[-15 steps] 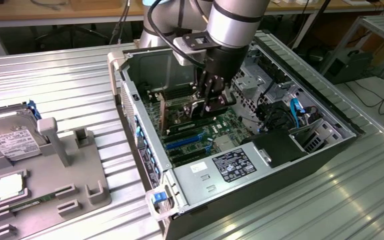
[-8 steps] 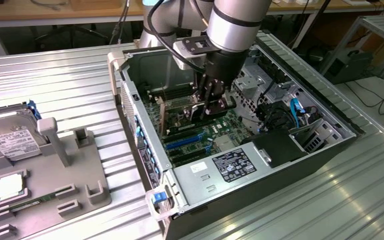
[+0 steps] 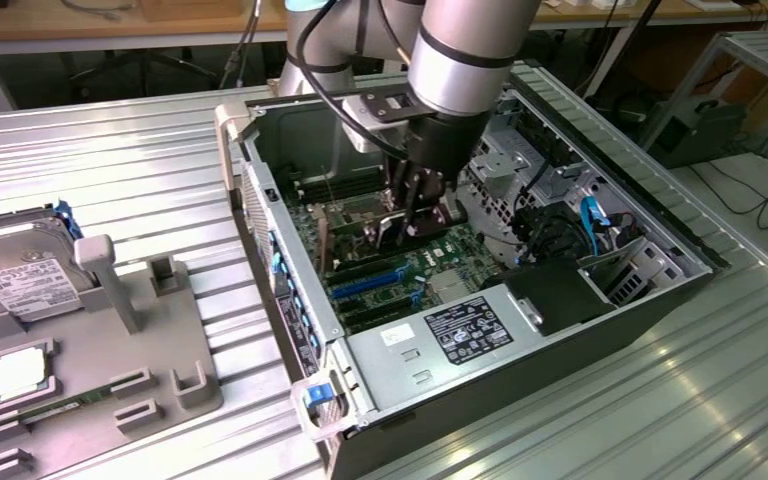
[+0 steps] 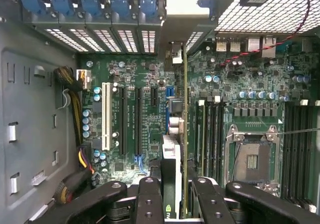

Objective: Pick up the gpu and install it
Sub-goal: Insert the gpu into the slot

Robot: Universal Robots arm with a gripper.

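Pinching the gpu edge-on, the hand hangs over the motherboard.

You see the table as ribbed bare metal with a dull silver sheen. At eight o'clock from the case in the exterior view, the holder looks like matt grey plastic. The case walls are flat grey sheet metal, the motherboard a faintly glossy green board, the gripper fingers matt black.
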